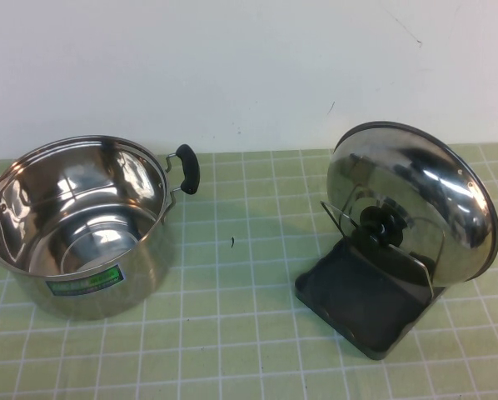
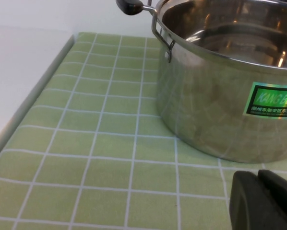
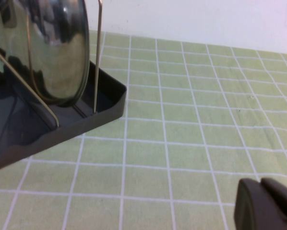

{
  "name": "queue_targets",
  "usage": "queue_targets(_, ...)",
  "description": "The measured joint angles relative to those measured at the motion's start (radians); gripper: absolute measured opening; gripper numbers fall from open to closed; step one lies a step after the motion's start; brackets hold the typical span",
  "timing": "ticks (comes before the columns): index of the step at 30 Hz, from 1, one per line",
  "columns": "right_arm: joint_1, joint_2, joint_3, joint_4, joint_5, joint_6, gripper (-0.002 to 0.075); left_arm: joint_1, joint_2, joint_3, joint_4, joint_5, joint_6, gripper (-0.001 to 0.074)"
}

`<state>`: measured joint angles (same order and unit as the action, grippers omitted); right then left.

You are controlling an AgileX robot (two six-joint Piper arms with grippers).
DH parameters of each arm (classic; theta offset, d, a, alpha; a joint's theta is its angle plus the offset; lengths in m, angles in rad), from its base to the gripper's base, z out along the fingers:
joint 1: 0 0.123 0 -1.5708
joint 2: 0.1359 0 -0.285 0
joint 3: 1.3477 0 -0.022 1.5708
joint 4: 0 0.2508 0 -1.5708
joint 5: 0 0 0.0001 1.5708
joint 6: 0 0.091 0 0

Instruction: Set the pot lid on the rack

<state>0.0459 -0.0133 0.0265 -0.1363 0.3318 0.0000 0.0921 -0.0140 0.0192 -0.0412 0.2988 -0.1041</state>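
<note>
I see the big shiny round steel pot lid (image 1: 415,196) already leaning on edge in the small dark grey rack (image 1: 361,304), on my right side of the worktop (image 1: 249,333). My right gripper (image 3: 268,206) is nearer, low beside the rack. My left gripper (image 2: 263,201) sits by the steel pot (image 1: 78,237). Both look closed, holding nothing.

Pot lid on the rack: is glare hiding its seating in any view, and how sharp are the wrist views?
High view: the pot lid shows bright streaks and reflections, but its edge in the rack reads clearly. Right wrist view: lid mirrors its surroundings; the right gripper is a blurred dark shape low on the table. Left wrist view: the pot is sharp, the left gripper blurred beside it.
</note>
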Motion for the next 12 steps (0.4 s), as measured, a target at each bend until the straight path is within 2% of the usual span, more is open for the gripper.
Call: queue_targets(12, 0.000, 0.000, 0.000, 0.000, 0.000, 0.000, 0.0000, 0.000, 0.000, 0.000, -0.032, 0.000, 0.000, -0.0002)
